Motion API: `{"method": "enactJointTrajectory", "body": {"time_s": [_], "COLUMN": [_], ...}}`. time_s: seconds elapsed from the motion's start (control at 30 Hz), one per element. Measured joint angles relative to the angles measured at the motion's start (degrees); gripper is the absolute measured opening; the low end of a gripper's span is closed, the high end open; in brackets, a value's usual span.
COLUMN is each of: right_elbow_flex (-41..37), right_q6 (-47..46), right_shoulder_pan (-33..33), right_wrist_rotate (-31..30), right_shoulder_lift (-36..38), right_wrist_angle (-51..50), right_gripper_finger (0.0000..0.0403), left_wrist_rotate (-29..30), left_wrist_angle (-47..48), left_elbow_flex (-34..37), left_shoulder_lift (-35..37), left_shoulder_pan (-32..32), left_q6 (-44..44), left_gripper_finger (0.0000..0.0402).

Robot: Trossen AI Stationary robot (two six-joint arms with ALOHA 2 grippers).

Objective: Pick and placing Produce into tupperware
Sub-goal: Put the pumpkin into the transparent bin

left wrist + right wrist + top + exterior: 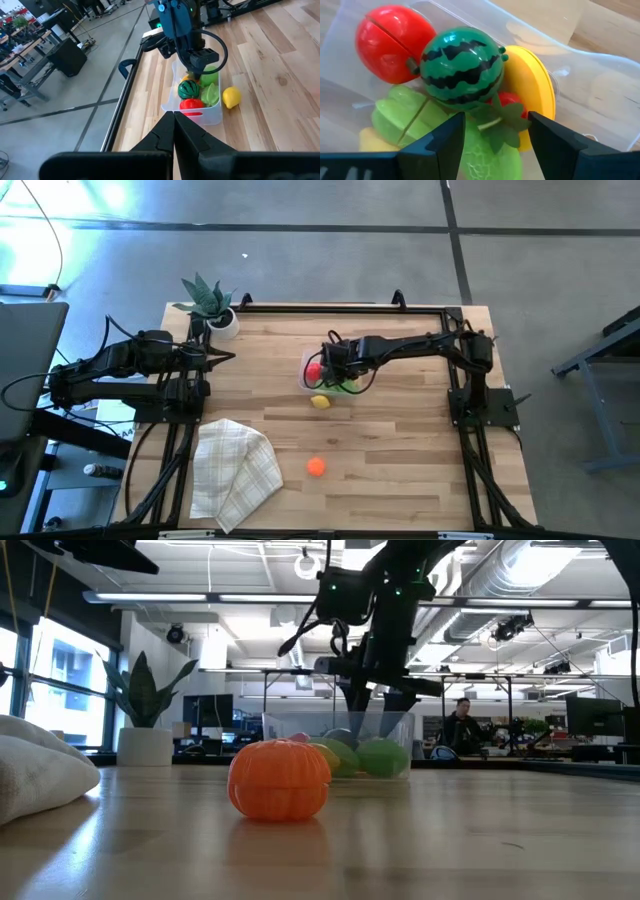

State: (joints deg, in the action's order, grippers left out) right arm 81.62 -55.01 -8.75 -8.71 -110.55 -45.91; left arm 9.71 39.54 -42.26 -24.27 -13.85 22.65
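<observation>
The clear tupperware [304, 376] stands mid-table, and its wall also shows in the right wrist view [580, 65]. In it lie a striped green watermelon [461, 67], a red piece [395, 42], a yellow banana [540, 90], light green pieces [410, 117] and a strawberry [509, 102]. My right gripper [496, 120] hangs open over the container, pointing down, with its fingers on either side of the strawberry's leaves. A yellow lemon [320, 402] lies on the table just near of the container. An orange piece [316, 467] lies nearer the front edge. My left gripper [174, 119] waits shut at the table's left.
A checked folded cloth [232, 470] lies at the near left. A potted green plant [212, 302] stands at the far left corner. A black frame [340, 306] runs along the table's far edge. Bare wood lies between the container and the orange piece.
</observation>
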Motion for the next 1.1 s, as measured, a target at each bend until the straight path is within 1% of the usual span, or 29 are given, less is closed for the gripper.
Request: {"method": "enactJointTrajectory", "body": {"time_s": [0.17, 0.27, 0.4, 0.57, 0.67, 0.77, 0.9, 1.1], "right_elbow_flex": [1.6, 4.6, 10.7, 19.8, 23.0, 23.2, 20.5, 16.2], "right_q6": [-0.2, -0.2, 0.0, 0.0, 0.2, 0.2, -0.6, -7.6], "right_shoulder_pan": [0.1, 0.4, 1.6, 5.8, 9.8, 14.5, 21.3, 29.3], "right_wrist_rotate": [0.0, -0.4, -0.7, -0.8, -2.7, -5.0, -4.8, -4.3], "right_shoulder_lift": [1.2, 2.5, 3.7, 4.5, 4.6, 4.5, 4.4, 4.3], "right_wrist_angle": [-0.3, -3.0, -8.8, -14.2, -15.2, -15.8, -15.3, -12.2], "right_gripper_finger": [0.0206, 0.0207, 0.0207, 0.0207, 0.0207, 0.0207, 0.0207, 0.0207], "left_wrist_rotate": [0.0, 0.0, 0.0, 0.0, 0.0, 0.0, 0.0, 0.0], "left_wrist_angle": [0.0, 0.0, 0.0, 0.0, 0.0, 0.0, 0.0, 0.0], "left_elbow_flex": [0.0, 0.0, 0.0, 0.0, 0.0, 0.0, 0.0, 0.0], "left_shoulder_lift": [0.0, 0.0, 0.0, 0.0, 0.0, 0.0, 0.0, 0.0], "left_shoulder_pan": [0.0, 0.0, 0.0, 0.0, 0.0, 0.0, 0.0, 0.0], "left_q6": [0.0, 0.0, 0.0, 0.0, 0.0, 0.0, 0.0, 0.0], "left_gripper_finger": [0.0001, 0.0001, 0.0001, 0.0001, 0.0001, 0.0001, 0.0001, 0.0001]}}
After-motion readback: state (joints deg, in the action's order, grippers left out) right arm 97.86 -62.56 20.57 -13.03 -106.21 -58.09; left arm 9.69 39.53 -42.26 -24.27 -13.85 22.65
